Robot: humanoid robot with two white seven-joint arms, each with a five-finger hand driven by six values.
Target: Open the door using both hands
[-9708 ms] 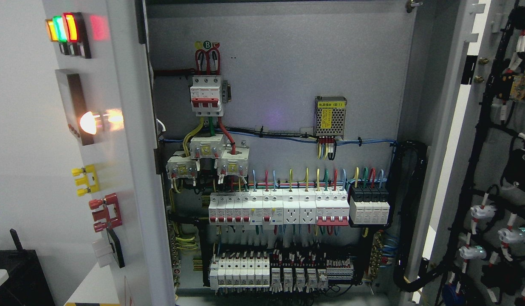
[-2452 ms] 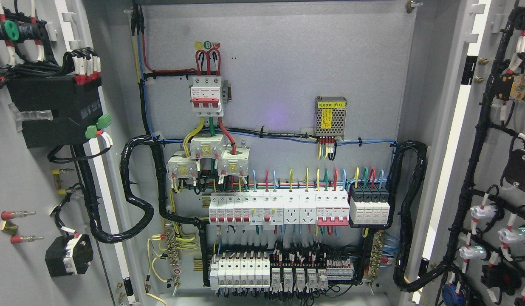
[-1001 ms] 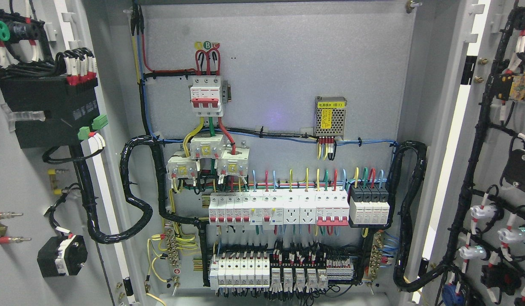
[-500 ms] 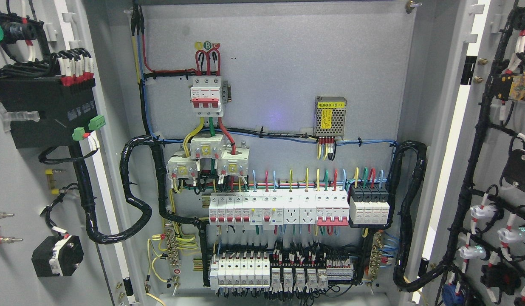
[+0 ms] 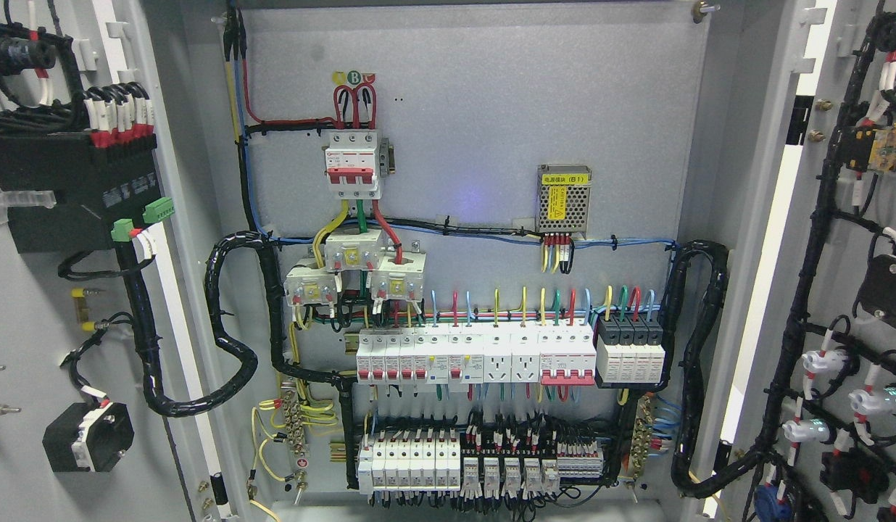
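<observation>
Swung further outward since the frame half a second earlier: left door (image 5: 35, 304), its black component box (image 5: 75, 192) and black socket block (image 5: 85, 436) shifted toward the picture's left edge; against the oldest frame, where this door stood edge-on and showed its lamps, it now presented its inner face.

Doors: two, both open. Left door lay left of the grey backplate (image 5: 491, 109), inner side wired, a thick black cable loom (image 5: 230, 348) looping from it to the cabinet interior. Right door (image 5: 854, 290) lay right of the backplate, also inner face outward, carrying black cable runs and white lamp backs (image 5: 821, 361).

Backplate contents: one red-toggled breaker (image 5: 354, 163) in its upper left part; three white current transformers (image 5: 354, 272) clustered below that breaker; one mesh-cased power supply (image 5: 564, 198) with yellow label to the breaker's right; one long row of white breakers and sockets (image 5: 477, 355) beneath, ended at its right by a black-topped block (image 5: 631, 351); one lower row of white modules and relays (image 5: 477, 464) under it.

Robot hands: none visible; state of the fingers could not be told, nor any contact with either door.
</observation>
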